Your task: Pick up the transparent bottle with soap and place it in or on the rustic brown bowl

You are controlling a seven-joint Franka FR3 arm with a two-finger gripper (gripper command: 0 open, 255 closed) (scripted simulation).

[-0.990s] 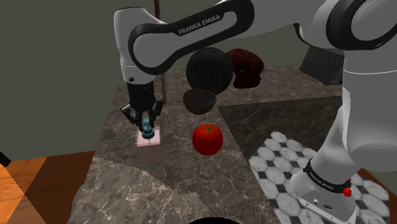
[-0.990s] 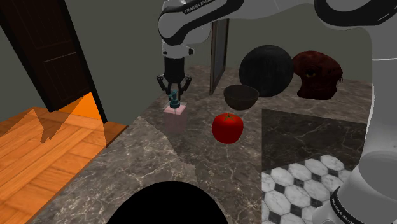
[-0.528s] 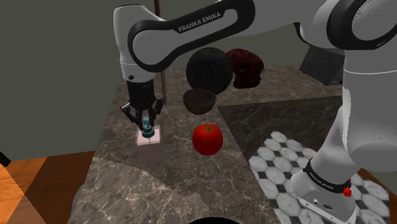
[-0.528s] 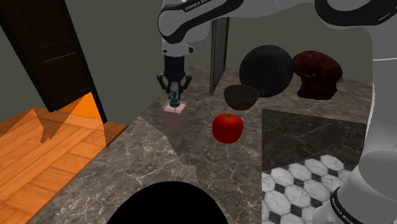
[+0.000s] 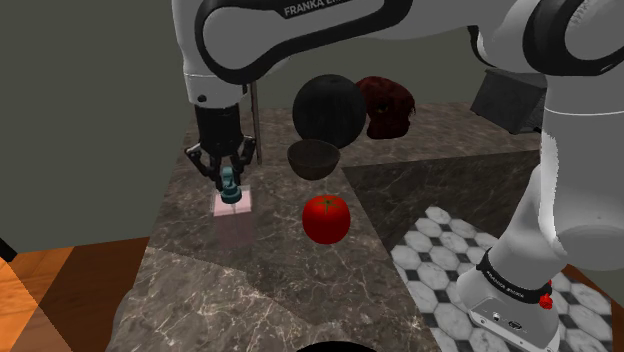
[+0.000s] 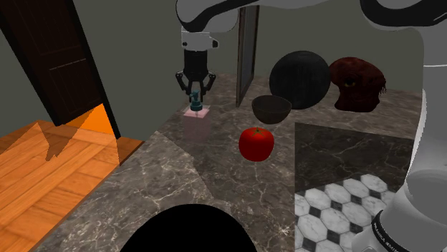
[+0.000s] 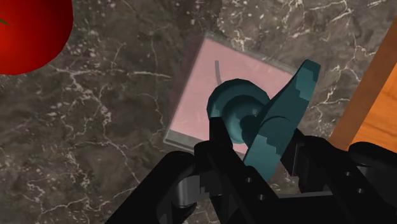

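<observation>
Pinches the teal pump of the pink-bodied soap bottle (image 5: 232, 200) with the gripper (image 5: 229, 178) from above, at the surface's (image 5: 300, 290) edge on the shoulder view's left — lifting step, by the look — and next needs raising clear, then carrying right over the dark bowl (image 5: 313, 157).

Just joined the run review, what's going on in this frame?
The Franka's gripper is shut on the teal pump of the pink soap bottle, over the marble counter. The dark bowl, its target, stands apart behind a red tomato. The bottle is not yet in it.
</observation>
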